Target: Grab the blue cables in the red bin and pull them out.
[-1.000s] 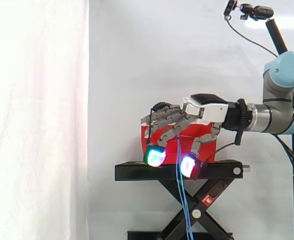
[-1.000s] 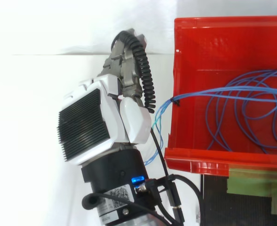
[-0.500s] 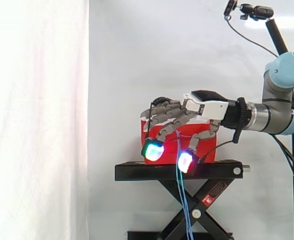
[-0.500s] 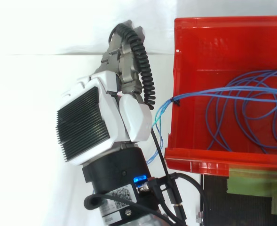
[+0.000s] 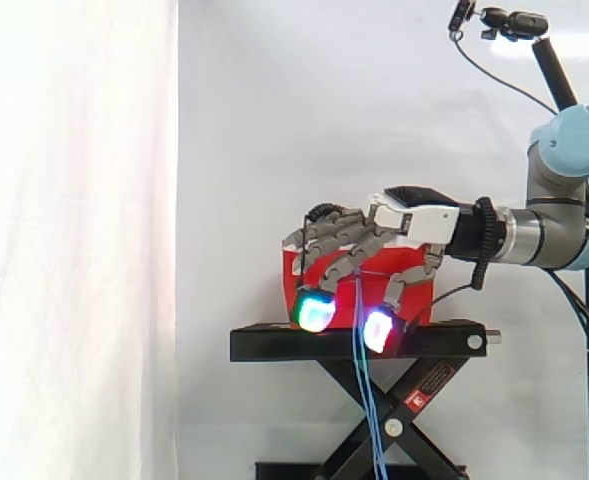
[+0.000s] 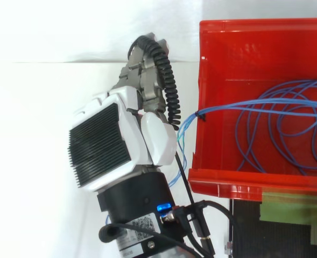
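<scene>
White curtain (image 5: 74, 250) hangs behind and beside the work. Nearest the side camera is the robot's grey-and-white hand (image 5: 414, 222). It reaches in from the right on a grey arm with pale-blue joint caps (image 5: 564, 190) and is poised palm-down in front of the near wall of a red plastic bin (image 6: 239, 185). From above, the hand (image 6: 120, 140) lies just outside that wall, beside the bin and not over it.

Thin blue cables (image 5: 371, 420) drop from under the hand in a straight bundle. They pass the edge of the black scissor-lift stand (image 5: 274, 342) and run down in front of its crossed legs. Whether the hand has hold of them I cannot tell, because its underside is hidden from above and the strands vanish behind it from the side.

Farther back, the rest of the cables (image 6: 266, 102) lie in loose loops on the bin's floor. A few strands cross over the wall toward the hand. The bin sits on the stand's flat top.
</scene>
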### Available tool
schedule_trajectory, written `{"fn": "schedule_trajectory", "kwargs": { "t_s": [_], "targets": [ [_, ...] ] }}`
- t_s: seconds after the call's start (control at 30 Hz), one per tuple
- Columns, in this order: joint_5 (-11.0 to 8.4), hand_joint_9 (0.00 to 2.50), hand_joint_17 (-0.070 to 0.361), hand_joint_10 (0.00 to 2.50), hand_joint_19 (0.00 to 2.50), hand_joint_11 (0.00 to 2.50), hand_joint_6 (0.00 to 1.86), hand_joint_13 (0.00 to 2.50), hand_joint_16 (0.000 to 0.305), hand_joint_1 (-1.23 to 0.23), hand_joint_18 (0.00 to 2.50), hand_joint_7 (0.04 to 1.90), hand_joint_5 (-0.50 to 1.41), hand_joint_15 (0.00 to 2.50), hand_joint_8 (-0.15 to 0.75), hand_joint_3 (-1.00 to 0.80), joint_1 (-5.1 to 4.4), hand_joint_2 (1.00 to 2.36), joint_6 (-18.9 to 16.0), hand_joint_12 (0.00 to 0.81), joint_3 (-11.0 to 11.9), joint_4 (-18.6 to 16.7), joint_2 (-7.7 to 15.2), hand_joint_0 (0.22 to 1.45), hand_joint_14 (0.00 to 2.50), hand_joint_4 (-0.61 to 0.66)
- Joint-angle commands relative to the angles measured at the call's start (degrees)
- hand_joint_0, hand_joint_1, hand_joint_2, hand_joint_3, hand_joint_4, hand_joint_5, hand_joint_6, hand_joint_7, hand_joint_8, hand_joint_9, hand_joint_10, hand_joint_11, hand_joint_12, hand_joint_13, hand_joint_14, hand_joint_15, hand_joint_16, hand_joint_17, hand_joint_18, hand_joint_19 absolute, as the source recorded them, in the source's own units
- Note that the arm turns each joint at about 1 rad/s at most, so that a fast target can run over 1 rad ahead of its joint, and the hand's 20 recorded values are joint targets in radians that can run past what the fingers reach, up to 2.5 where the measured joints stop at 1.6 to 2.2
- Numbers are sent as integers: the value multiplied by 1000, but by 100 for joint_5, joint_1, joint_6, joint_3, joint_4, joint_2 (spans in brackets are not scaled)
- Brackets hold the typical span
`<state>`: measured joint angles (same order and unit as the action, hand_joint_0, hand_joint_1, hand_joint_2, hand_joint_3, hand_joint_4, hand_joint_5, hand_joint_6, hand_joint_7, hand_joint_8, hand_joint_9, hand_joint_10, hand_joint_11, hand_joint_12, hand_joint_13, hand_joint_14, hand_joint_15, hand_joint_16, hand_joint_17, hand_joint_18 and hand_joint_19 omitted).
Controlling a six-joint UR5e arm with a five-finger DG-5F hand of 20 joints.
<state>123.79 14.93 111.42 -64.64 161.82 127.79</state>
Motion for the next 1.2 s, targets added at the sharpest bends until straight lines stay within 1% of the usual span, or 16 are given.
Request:
{"fn": "schedule_trajectory", "kwargs": {
  "t_s": [0.0,0.13,0.17,0.3,0.37,0.5,0.57,0.67,0.8,0.87,0.9,1.0,1.13,1.17],
  "targets": [
    [-13,554,108,13,440,410,13,373,48,-1047,256,650,908,313,215,-1000,10,1000,-354,350,4,-37,1,748,12,125],
    [-13,554,108,13,440,409,13,373,48,-1047,258,656,905,311,216,-1000,18,1000,-512,350,-4,-89,1,748,12,118],
    [4,554,108,13,440,410,14,373,48,-1045,259,655,905,314,215,-1000,27,1000,-591,350,-4,-151,1,749,12,125],
    [48,556,107,13,440,401,14,374,48,-1044,259,649,905,313,216,-1000,27,1000,-723,350,-4,-274,1,750,12,129],
    [110,557,107,13,440,402,14,374,48,-1045,259,651,905,314,215,-1000,27,1000,-732,350,4,-335,1,750,12,120],
    [136,555,107,16,440,407,14,374,48,-1044,260,655,902,313,216,-1000,27,1000,-732,350,4,-441,1,752,12,113],
    [180,557,107,13,438,401,14,375,48,-1043,259,650,903,310,215,-1000,27,1000,-732,350,-4,-511,1,752,12,120],
    [242,558,107,15,440,401,14,375,48,-1043,260,650,906,315,215,-1000,36,1000,-723,350,-4,-520,9,754,12,120],
    [250,560,107,15,439,403,14,376,48,-1043,259,647,908,311,213,-1000,36,1000,-714,351,-4,-467,1,754,12,106],
    [224,561,107,13,440,404,13,375,47,-1043,259,652,907,310,213,-1000,36,1000,-714,350,-4,-423,1,755,12,114],
    [198,562,107,15,440,403,14,374,48,-1044,261,647,908,310,215,-1000,36,1000,-714,350,-4,-344,1,755,12,121],
    [119,564,107,13,440,404,14,374,48,-1043,261,646,908,315,214,-1000,36,1000,-723,350,-4,-239,1,755,12,110],
    [-198,567,107,13,440,405,14,377,48,-1043,261,646,907,310,216,-1000,36,1000,-714,350,-4,-116,1,754,12,117],
    [-224,567,107,13,437,406,14,377,48,-1043,261,646,906,311,213,-1000,36,1000,-714,350,-4,-116,9,755,12,110]
  ]
}}
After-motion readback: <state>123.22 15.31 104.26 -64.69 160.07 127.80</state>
